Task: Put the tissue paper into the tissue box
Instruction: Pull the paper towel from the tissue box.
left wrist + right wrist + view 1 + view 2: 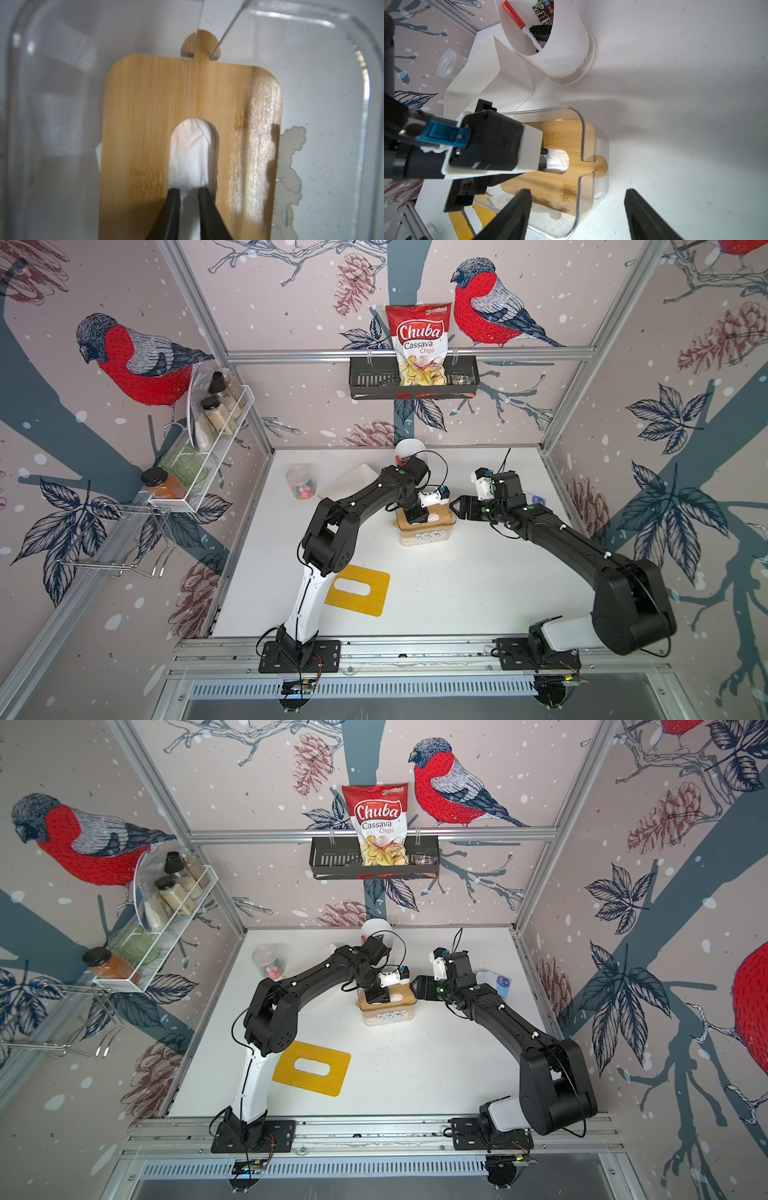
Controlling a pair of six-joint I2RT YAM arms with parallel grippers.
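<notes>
The tissue box is a clear plastic tub in mid-table, with a bamboo plate lying inside it. White tissue paper shows through the plate's slot. My left gripper points down at a slant into that slot. Its fingers stand a little apart, their tips on the tissue, with white paper showing in the gap. My right gripper hovers wide open beside the box's right end, holding nothing. One of its fingers is over the box's clear wall.
A yellow plate with an oval slot lies flat at the front left by the left arm. Behind the box stand a white cup with a red marker, a white tray and a candy jar. A blue-and-white packet lies behind the right arm.
</notes>
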